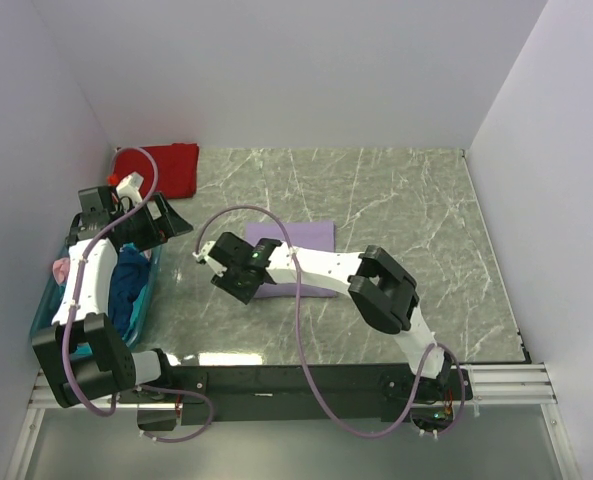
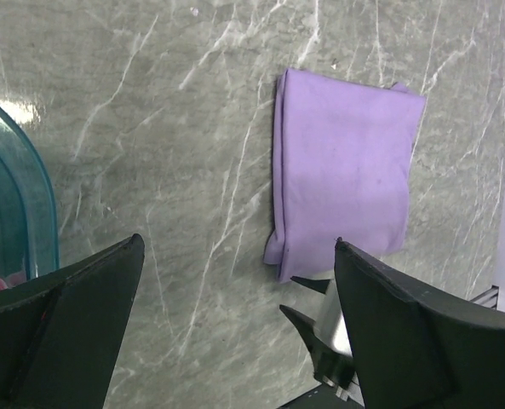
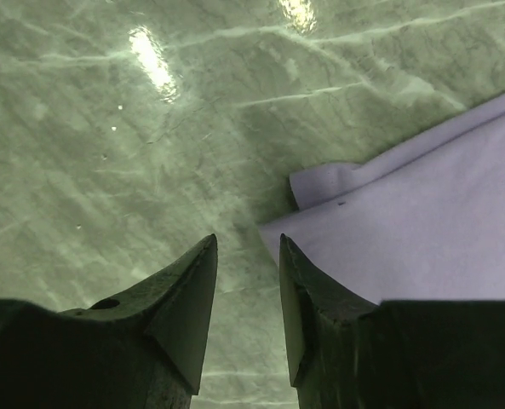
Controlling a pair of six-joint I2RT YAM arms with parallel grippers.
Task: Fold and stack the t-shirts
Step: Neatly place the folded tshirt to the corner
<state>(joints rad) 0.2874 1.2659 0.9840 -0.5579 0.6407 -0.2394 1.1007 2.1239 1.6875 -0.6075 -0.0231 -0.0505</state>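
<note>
Our left end effector (image 2: pixel 237 245) gapes wide and empty. Our right end effector (image 3: pixel 248 247) stands narrowly parted, gripping nothing. The purple shirt (image 2: pixel 341 170), a soft, smooth folded rectangle, lies flat on the veined marble surface (image 2: pixel 150 128). Its long axis runs ahead of the left end effector, and a corner sits just beside the right one's finger.

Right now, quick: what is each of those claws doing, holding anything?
Left gripper: wide open, empty.
Right gripper: jaws narrowly apart, nothing between them, beside a corner of the purple t-shirt.
</note>
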